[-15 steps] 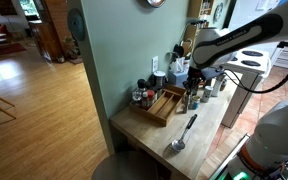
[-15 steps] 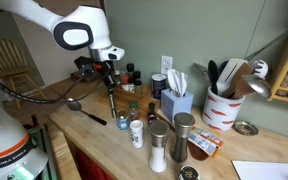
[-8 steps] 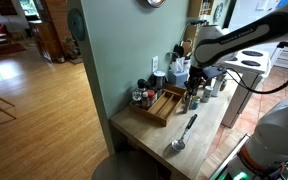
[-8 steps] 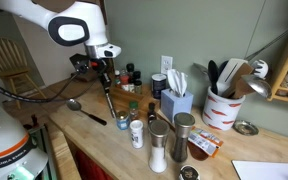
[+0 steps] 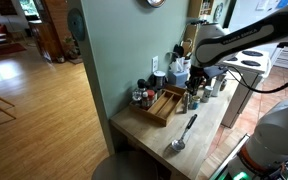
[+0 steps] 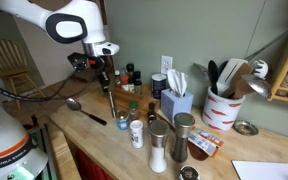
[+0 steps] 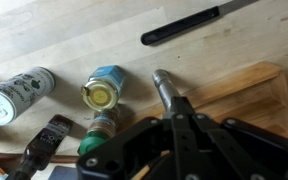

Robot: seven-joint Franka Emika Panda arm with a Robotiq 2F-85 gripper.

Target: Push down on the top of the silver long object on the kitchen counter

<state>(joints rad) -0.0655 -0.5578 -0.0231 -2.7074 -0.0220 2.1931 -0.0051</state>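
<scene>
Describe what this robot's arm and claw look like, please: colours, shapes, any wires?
The arm is made of smooth, rounded white shells, with a grey round cap on one joint and darker bands between segments. Its gripper is black and angular, a linkage ending in two slim fingers. A thin black cable loops alongside the arm.

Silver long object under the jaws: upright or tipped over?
Upright. The silver long object stands near-vertical on the kitchen counter, its top beneath the gripper.
</scene>
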